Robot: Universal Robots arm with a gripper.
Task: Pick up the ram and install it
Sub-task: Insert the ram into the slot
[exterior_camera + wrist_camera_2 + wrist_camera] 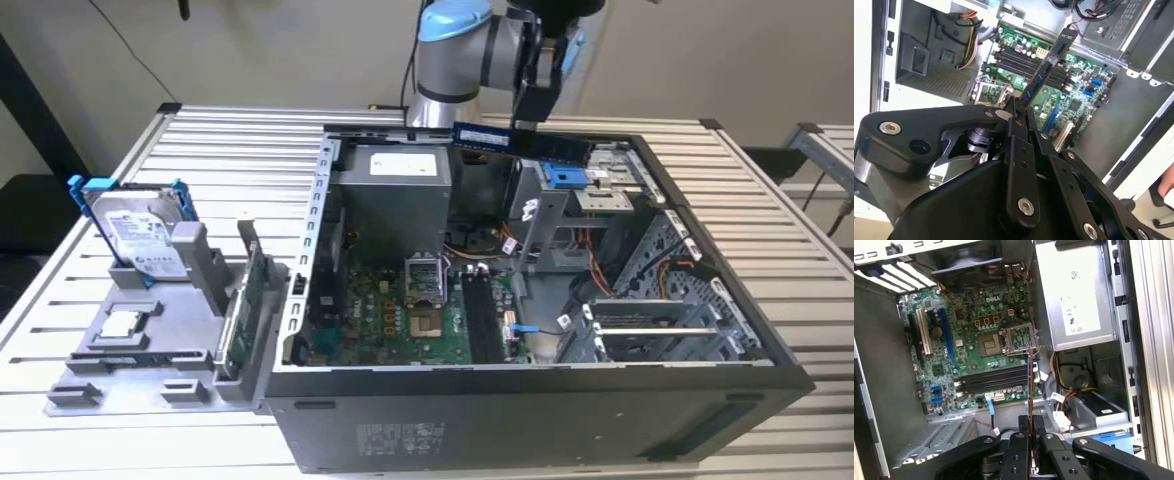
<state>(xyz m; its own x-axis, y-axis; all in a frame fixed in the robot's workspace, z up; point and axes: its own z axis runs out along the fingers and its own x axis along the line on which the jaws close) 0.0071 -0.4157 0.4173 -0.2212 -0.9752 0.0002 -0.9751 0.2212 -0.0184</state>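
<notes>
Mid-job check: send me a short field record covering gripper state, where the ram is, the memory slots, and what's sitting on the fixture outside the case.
gripper: shut on the ram
ram: held in the air over the open computer case, not seated
memory slots: black, on the motherboard, with no stick in them
fixture: grey, outside the case at the exterior view's left
hard drive: upright in a blue frame on the fixture
green card: upright on the fixture's case side

Gripper — downward, tight on ram
</notes>
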